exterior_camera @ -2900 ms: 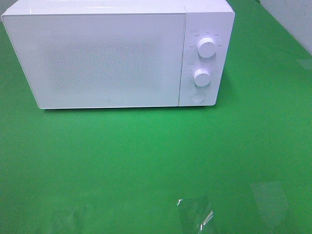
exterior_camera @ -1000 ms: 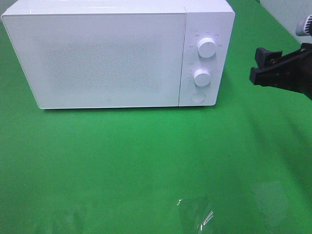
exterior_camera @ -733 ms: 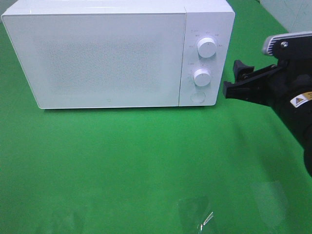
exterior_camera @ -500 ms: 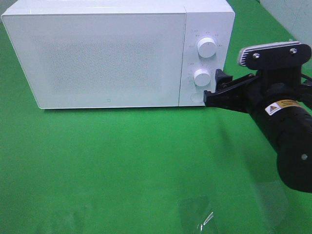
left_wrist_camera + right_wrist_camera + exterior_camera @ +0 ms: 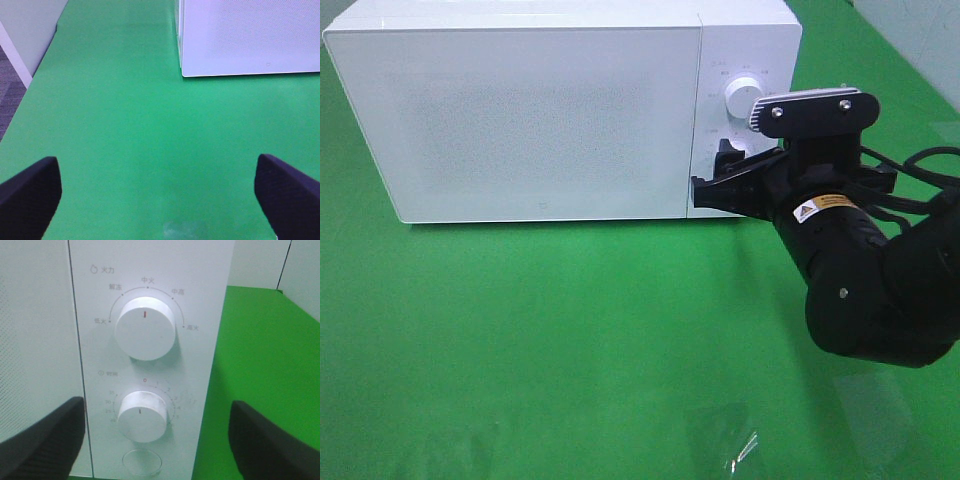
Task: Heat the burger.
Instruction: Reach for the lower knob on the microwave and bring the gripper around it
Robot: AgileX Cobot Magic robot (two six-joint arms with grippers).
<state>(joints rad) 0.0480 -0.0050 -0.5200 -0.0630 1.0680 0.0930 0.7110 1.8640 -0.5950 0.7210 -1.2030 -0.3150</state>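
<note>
A white microwave (image 5: 540,110) stands at the back of a green bench (image 5: 570,330). Its wide door (image 5: 520,120) is closed and frosted, so nothing inside can be made out. At the right end of the microwave's front is a narrow control panel (image 5: 200,340) with an upper dial (image 5: 145,329), a lower dial (image 5: 144,416) and a round button (image 5: 141,462) below them. The upper dial's red mark points straight up.

The black right arm (image 5: 860,290) reaches in from the right side of the high view. The right gripper (image 5: 715,180) sits close in front of the lower part of the panel, covering the lower dial and the button from above. In the right wrist view its two dark fingers (image 5: 42,437) are spread wide, one to each side of the lower dial, with nothing grasped between them. Whether they touch the panel cannot be told.

The left gripper (image 5: 156,160) appears only in its own wrist view. It is released, fingers far apart over bare green bench, with a front corner of the microwave ahead of it.

Near the front edge of the bench lies a faint glossy patch (image 5: 730,445), perhaps clear film or only a reflection.

The burger shows in none of the views, so its place cannot be told.
</note>
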